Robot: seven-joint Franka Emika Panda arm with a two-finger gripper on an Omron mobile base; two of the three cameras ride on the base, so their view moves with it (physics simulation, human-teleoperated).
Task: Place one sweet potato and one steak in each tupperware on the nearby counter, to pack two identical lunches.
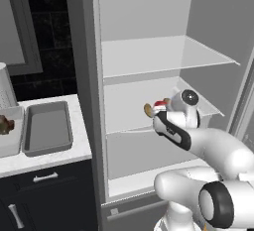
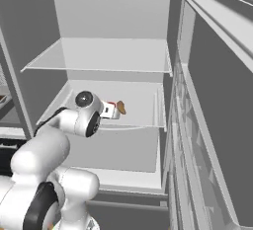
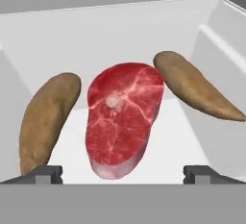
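In the hand view a bright red steak point(image 3: 122, 119) lies on the white fridge shelf, between my open gripper's point(image 3: 123, 175) fingertips point(image 3: 45, 174) and just ahead of them. One sweet potato point(image 3: 48, 119) lies to its left and another sweet potato point(image 3: 197, 91) to its right. From the base, the steak point(image 1: 160, 104) and a sweet potato point(image 1: 148, 109) peek out beyond my hand on the middle shelf. On the counter point(image 1: 49, 158) stand two tupperware: the darker one point(image 1: 47, 128) is bare, the lighter one point(image 1: 21, 131) holds a dark brown steak point(image 1: 5, 125).
The fridge stands open, with a bare upper shelf point(image 1: 149, 54) above my hand and a lower shelf point(image 2: 118, 150) below. Its door point(image 2: 207, 125) hangs open on the right. Dark cabinets with a silver handle point(image 1: 45, 177) sit under the counter.
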